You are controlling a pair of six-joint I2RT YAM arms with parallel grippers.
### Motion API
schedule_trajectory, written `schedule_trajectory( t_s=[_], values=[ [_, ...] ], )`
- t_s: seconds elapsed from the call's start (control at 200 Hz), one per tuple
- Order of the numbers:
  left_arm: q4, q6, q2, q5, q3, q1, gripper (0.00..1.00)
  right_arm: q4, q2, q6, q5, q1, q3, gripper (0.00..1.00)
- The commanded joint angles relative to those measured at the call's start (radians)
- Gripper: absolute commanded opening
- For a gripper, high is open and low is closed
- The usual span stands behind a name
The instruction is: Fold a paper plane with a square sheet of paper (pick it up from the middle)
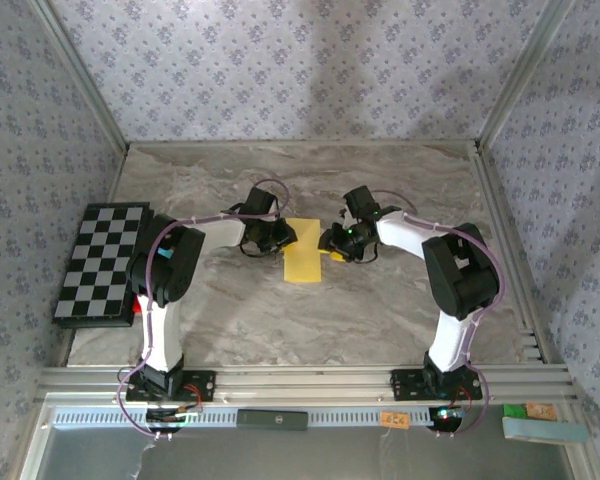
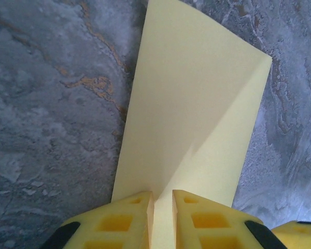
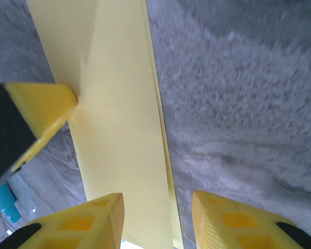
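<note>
At mid-table: you had the sheet of paper [image 1: 302,262] lying on the grey marbled table [image 1: 400,320], folded to a narrow yellow strip between the two grippers
Left gripper [image 2: 162,198]: its yellow fingers were drawn nearly together on the strip's near edge, the paper lying flat beneath the thin slot between them, not pinched
Right gripper [image 3: 156,201]: its fingers stood apart, straddling the strip's layered long edge without clamping it, while what looked like a fingertip [image 3: 52,101] of the left gripper met the paper from the other side
Shadow: a diagonal shadow edge crossed the upper layer in the left wrist view
Handling: judged very light, thin and limp, quick to slide on the smooth top and to crease wherever you squeezed
Where to hold: judged best at an edge or along a fold, in a flat shallow pinch, one gripper pinning while the other lifted a single layer
Off to the side: the checkered board [image 1: 102,262] lay well apart at the table's left edge
</note>
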Motion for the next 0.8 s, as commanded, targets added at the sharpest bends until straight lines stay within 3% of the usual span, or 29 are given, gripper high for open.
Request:
schedule_trajectory(
  t_s=[0.0,0.795],
  values=[
    [-0.031,-0.019,0.017,-0.013,-0.028,0.000,0.18,-0.005,0.013,0.028,-0.045,0.012,-0.027,0.40],
    [-0.051,-0.027,0.020,-0.020,-0.028,0.003,0.16,-0.002,0.010,0.051,-0.113,0.068,-0.065,0.33]
  ],
)
